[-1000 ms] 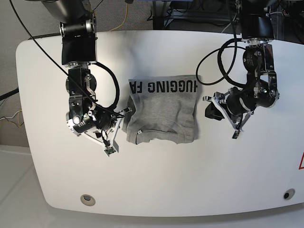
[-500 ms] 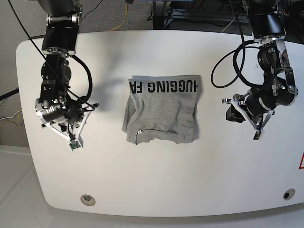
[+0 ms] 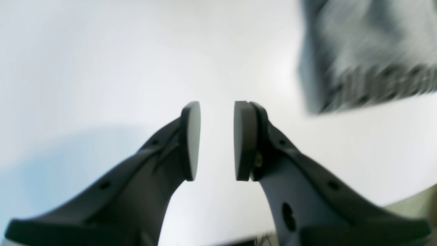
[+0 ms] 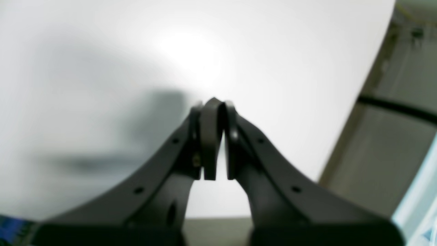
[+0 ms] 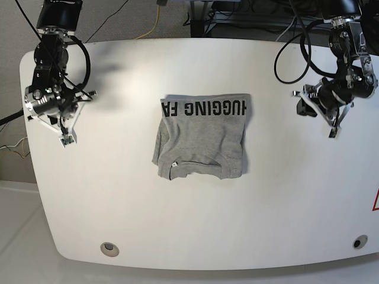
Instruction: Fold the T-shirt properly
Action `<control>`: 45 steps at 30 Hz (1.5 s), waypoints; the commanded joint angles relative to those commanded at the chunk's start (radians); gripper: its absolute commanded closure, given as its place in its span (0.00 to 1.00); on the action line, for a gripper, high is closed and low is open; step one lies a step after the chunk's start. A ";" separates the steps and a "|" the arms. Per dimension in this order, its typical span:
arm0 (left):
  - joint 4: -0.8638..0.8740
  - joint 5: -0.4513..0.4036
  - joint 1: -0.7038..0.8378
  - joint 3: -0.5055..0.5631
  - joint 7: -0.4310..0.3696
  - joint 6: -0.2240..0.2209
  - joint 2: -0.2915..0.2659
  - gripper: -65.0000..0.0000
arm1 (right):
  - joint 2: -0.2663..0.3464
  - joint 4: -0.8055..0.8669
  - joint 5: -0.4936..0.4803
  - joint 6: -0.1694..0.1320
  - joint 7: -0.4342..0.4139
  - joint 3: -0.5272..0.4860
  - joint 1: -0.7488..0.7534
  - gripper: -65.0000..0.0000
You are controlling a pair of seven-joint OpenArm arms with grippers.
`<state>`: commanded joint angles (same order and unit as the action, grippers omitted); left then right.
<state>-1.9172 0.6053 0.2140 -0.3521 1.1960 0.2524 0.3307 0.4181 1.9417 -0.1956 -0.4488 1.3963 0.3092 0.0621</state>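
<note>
at table (image 5: 195,231) edges: both arms retreated from folded t-shirt (image 5: 202,137); left fingers (image 3: 189,140) apart, right fingers (image 4: 209,136) together.

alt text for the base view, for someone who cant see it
A folded grey T-shirt with black lettering lies mid-table on a white table. The right pincer and left pincer hang apart from it at opposite edges, holding nothing.

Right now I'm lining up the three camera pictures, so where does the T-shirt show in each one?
Base: the T-shirt lies folded mid-table, lettering along its far edge.
Left wrist: a blurred corner of it shows at the upper right, beyond the open left gripper.
Right wrist: not in it; only the right gripper over bare table.
Shared landmark: the white table.
</note>
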 joint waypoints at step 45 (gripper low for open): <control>0.032 -0.238 0.629 -0.018 -0.304 0.017 -0.166 0.76 | -0.109 -0.086 0.002 -0.112 -0.484 0.293 0.749 0.95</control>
<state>-1.8850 0.3675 0.8431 -0.3705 0.8922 0.2693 0.1649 0.3092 1.8558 -0.1941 -0.5608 0.9122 0.6022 0.8109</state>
